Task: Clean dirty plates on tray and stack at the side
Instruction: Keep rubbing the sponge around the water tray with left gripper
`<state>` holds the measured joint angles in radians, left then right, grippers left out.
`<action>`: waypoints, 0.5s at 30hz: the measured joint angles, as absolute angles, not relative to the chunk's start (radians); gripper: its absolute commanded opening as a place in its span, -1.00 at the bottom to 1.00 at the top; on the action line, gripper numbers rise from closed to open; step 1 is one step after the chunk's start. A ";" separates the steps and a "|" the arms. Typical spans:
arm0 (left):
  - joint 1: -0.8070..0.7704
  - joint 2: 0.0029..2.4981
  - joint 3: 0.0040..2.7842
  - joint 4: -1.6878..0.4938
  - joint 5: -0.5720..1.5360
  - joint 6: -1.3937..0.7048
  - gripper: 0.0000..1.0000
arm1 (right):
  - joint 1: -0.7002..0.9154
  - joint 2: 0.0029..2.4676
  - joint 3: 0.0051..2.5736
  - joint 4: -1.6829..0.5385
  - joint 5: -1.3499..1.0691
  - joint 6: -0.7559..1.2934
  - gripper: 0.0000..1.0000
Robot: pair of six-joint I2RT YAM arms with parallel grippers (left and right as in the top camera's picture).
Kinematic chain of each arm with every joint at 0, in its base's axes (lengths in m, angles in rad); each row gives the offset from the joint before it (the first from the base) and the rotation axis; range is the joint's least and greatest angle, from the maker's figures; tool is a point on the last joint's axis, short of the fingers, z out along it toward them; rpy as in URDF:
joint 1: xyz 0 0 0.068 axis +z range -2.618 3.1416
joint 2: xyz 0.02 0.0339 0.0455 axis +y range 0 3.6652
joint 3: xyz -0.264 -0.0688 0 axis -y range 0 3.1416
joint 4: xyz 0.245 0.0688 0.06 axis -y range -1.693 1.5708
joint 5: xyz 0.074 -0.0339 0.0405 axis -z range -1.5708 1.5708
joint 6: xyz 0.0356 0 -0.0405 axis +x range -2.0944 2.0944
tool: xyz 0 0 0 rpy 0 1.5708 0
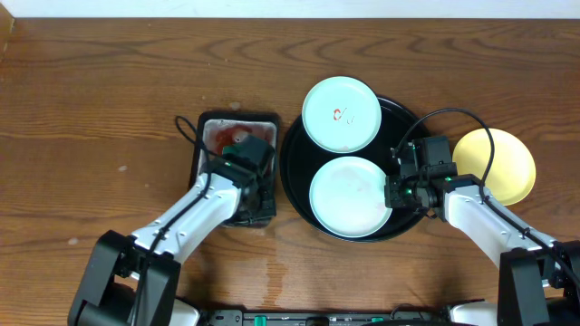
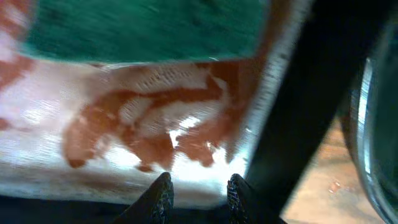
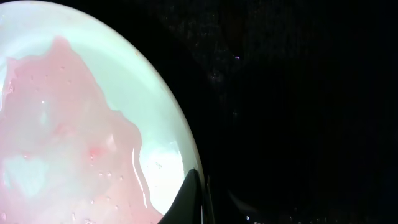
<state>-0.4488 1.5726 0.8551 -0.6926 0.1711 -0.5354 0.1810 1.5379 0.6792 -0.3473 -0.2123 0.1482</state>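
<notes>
Just left of my right gripper [image 1: 396, 192], whose jaws are pressed together at its rim, the near plate [image 1: 349, 196] sits on the tray [image 1: 403, 118] under a pink film. I can't tell whether the rim is pinched. Ahead of it, the far plate [image 1: 341, 113] shows a red smear. To that gripper's right, off the tray, the yellow plate [image 1: 503, 167] looks clean, so I judge one done and two left. My left gripper [image 2: 198, 196] hangs narrowly parted and empty over the pan [image 1: 210, 122], with a green pad [image 2: 143, 28] just ahead.
</notes>
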 measured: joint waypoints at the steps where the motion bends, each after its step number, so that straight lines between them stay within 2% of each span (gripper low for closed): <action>1: -0.459 1.573 0.855 -0.691 0.174 -0.538 -0.39 | 0.181 1.538 0.679 -0.347 -0.212 0.148 -0.98; 15: -0.469 1.573 0.855 -0.680 0.179 -0.575 -0.39 | 0.181 1.538 0.679 -0.347 -0.212 0.148 -0.98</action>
<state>-0.4686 1.5726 0.8551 -0.6796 0.1791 -0.5747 0.1810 1.5379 0.6792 -0.3473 -0.2123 0.1482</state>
